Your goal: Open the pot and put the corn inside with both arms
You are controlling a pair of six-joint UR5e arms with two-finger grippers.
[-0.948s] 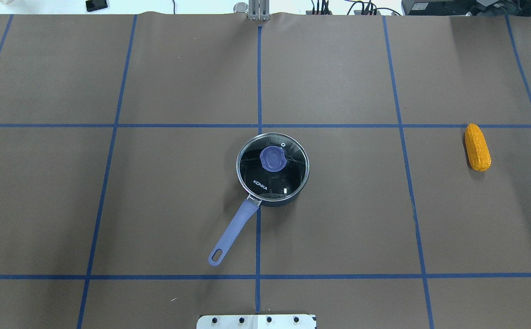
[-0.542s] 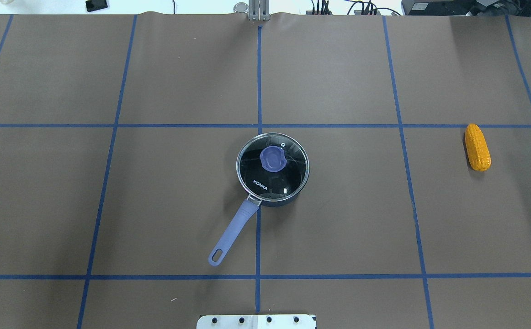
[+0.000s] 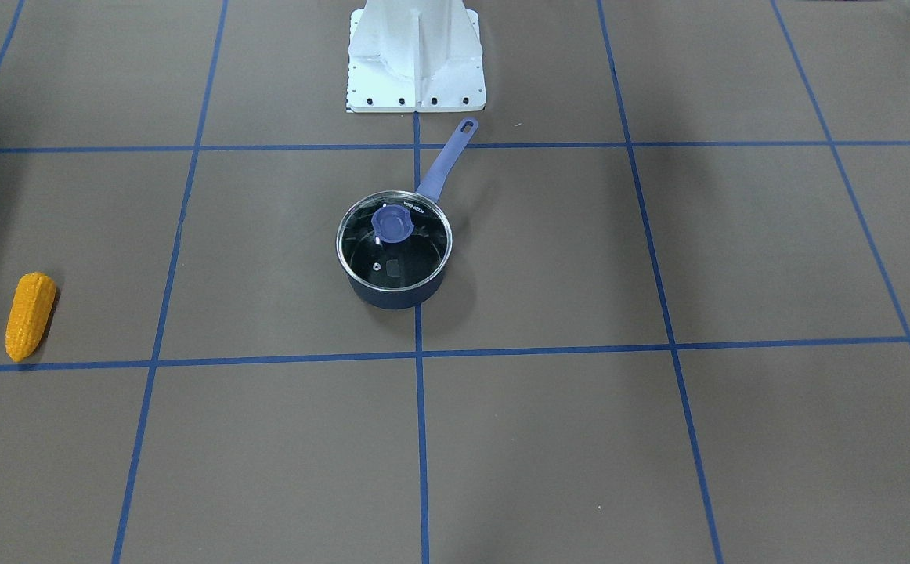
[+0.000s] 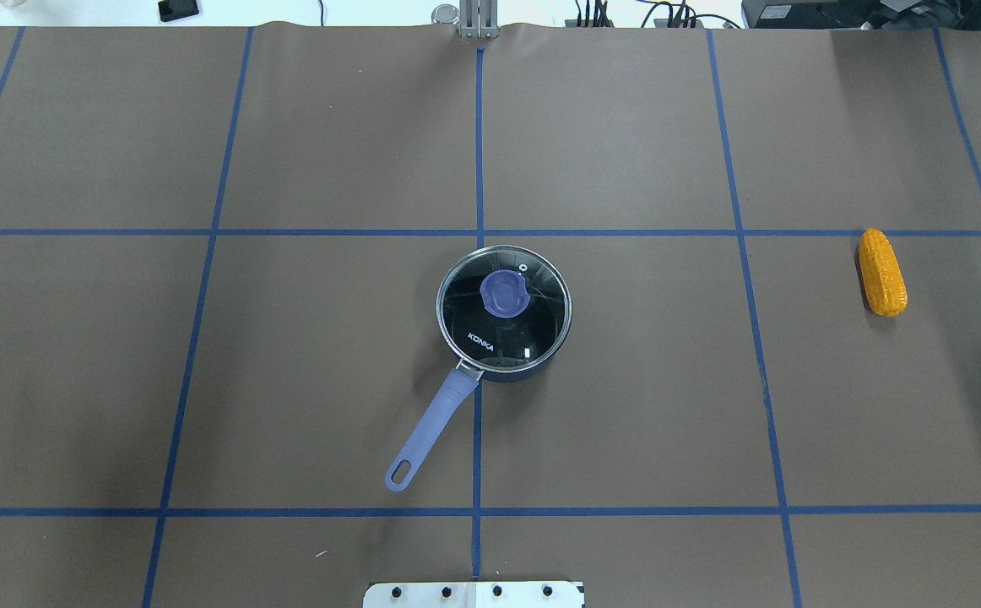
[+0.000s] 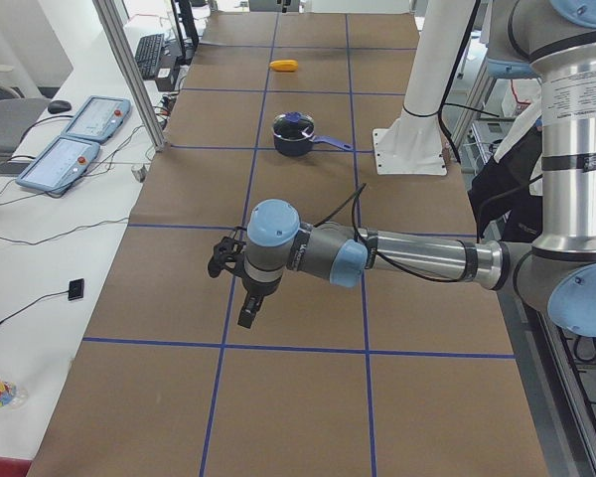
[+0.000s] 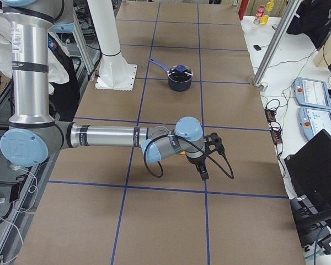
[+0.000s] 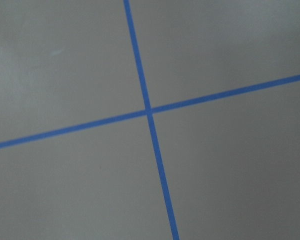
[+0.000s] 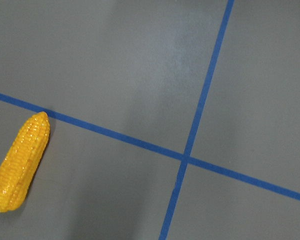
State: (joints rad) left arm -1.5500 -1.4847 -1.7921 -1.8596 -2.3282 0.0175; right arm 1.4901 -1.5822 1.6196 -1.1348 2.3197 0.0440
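The dark pot (image 4: 503, 312) stands at the table's middle with its glass lid and purple knob (image 4: 504, 294) on, its purple handle (image 4: 431, 422) pointing toward the robot's base. It also shows in the front view (image 3: 392, 251). The yellow-orange corn (image 4: 882, 273) lies far right on the table, alone, and shows in the right wrist view (image 8: 21, 161). My left gripper (image 5: 233, 293) shows only in the exterior left view, far from the pot; I cannot tell its state. My right gripper (image 6: 211, 161) shows only in the exterior right view, hovering over the table; I cannot tell its state.
The white base mount (image 4: 474, 594) sits at the near table edge. Blue tape lines grid the brown table cover (image 4: 288, 380). Control pendants (image 5: 70, 149) and a metal post (image 5: 129, 70) stand past the far edge.
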